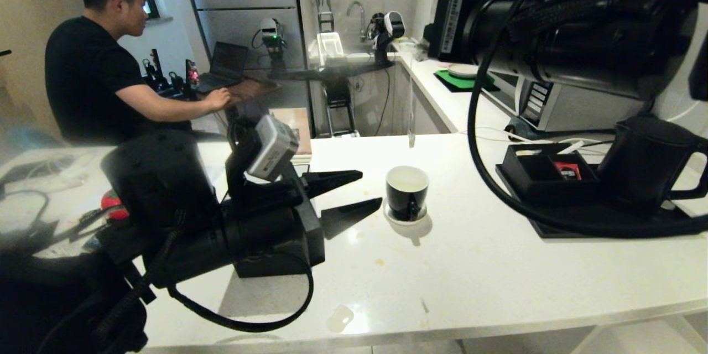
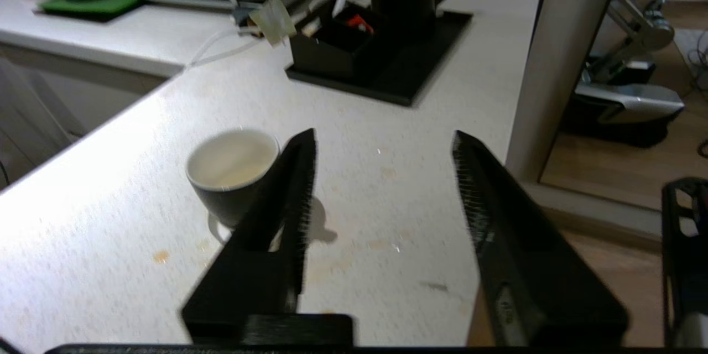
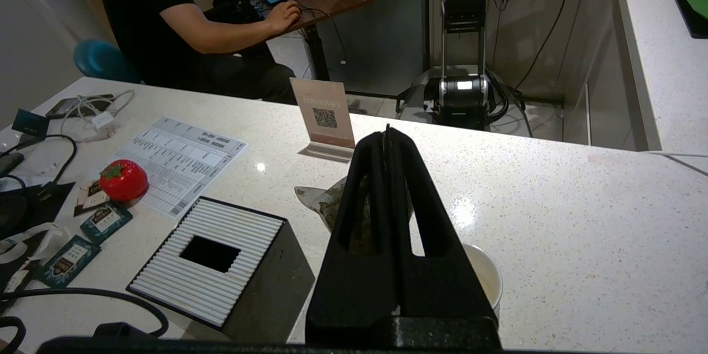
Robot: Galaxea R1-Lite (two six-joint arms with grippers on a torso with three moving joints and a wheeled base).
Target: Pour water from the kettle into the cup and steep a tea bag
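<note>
- The counter (image 1: 498, 287) is a pale speckled stone slab with a few small tan stains, and it meets a second run of the same white worktop at a corner on the robot's right.
- The cup (image 1: 407, 192) stands upright on its small white saucer (image 1: 405, 218) near the middle of the counter; its white inside shows pale liquid.
- The left gripper (image 1: 360, 190) lies low and level just left of the cup, its two black fingers spread apart with nothing between them; in the left wrist view one finger (image 2: 287, 188) passes in front of the cup.
- The right gripper (image 3: 387, 138) hangs above the cup, its jaws pressed together on the tea bag (image 3: 326, 202), a crumpled grey-green pouch that sticks out to one side of the fingers.
- The kettle (image 1: 644, 157) sits upright on a black tray (image 1: 558, 224) at the right end of the counter, well apart from the cup, its handle turned away from it.
- A black box (image 1: 545, 168) with a red sachet (image 1: 567, 170) inside stands on the same tray beside the kettle.
- Further left on the counter are a ribbed black box (image 3: 221, 254) with a square opening, a red strawberry-shaped thing (image 3: 123, 180), a printed sheet (image 3: 177, 160), some dark teal packets (image 3: 105, 220) and a small QR-code sign (image 3: 326, 116).
- On the side worktop stand a microwave (image 1: 575, 102) and a green mat (image 1: 462, 80) with a plate on it.
- A person (image 1: 94, 61) in a black shirt sits at a desk beyond, one hand by a laptop (image 1: 224, 66).
</note>
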